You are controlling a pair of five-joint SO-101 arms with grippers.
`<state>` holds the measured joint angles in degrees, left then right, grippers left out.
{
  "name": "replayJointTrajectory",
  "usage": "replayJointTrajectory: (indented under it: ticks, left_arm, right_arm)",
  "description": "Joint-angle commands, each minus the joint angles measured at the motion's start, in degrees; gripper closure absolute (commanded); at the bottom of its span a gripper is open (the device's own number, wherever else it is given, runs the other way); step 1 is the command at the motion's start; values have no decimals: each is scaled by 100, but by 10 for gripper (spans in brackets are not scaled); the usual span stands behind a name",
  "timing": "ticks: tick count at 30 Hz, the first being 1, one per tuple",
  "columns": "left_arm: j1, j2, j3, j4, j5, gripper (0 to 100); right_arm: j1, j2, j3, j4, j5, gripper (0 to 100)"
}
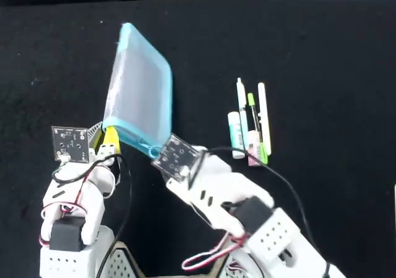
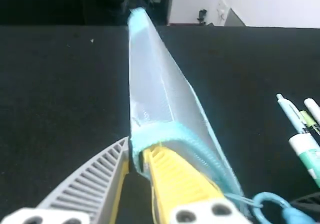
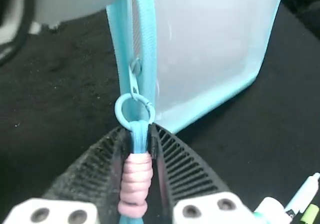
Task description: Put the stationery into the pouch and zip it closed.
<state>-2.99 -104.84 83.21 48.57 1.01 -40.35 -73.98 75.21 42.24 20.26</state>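
1. High view: a pale blue, see-through pouch (image 1: 139, 86) is held up on edge above a black table (image 1: 322, 49), leaning away from two robot arms.
2. The left pincer (image 1: 106, 143) is clenched on the pouch's near corner, at one end of the zip edge.
3. The right pincer (image 1: 159, 154) is clenched on the zip's pull strap (image 3: 135, 169) at the other end of that edge. The ring (image 3: 134, 112) and slider (image 3: 134, 77) sit just beyond its tips.
4. The stationery (image 1: 250, 126), several pens and a short tube, lies in a tight row on the table on the right side. It is well apart from the pouch and touched by neither pincer.
5. With nothing inside the pouch, the step in hand looks like opening the zip. Whether the teeth have parted cannot be told.
6. The next move likely calls for the left pincer to let go of the corner and the pouch to come down flat on the table.
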Motion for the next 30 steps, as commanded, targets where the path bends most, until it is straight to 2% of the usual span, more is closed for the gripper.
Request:
replayJointTrajectory:
  ticks: [1,5,7,11,18,23,30]
  left_arm:
    - [-303,26,-251,18,-220,943]
    - [-277,26,-286,229,-220,828]
    - [-277,26,-277,246,-229,803]
    - [-180,26,-215,255,-659,801]
    - [549,26,251,211,-1371,798]
    - [646,26,365,158,-1477,798]
    - [593,35,875,-457,-1433,803]
  right_arm:
    - [211,-646,-4,316,26,988]
    - [211,-752,119,316,26,988]
    - [211,-752,127,316,26,988]
    - [229,-760,101,316,26,988]
    - [229,-796,84,316,26,988]
    - [229,-804,84,316,26,988]
    - [229,-804,75,316,26,988]
